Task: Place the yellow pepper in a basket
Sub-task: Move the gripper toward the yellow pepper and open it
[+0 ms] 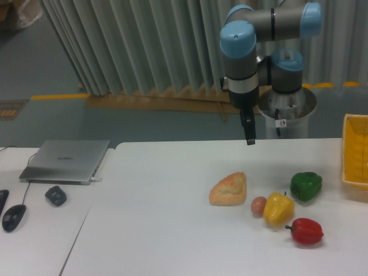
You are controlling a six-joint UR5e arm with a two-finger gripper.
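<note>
The yellow pepper point(278, 209) lies on the white table, right of centre, touching a small brown egg point(259, 205) on its left. At the right edge of the view stands the yellow mesh basket point(356, 152), only partly in frame. My gripper point(249, 138) hangs pointing down above the table's far edge, well behind and a little left of the yellow pepper. It is seen edge-on, so the gap between its fingers does not show. Nothing is visible in it.
A green pepper point(305, 186) sits behind and right of the yellow one, and a red pepper point(306, 231) in front right. A bread roll point(229, 189) lies to the left. A laptop point(66, 161), a mouse point(14, 217) and a small dark object point(56, 195) are on the left table.
</note>
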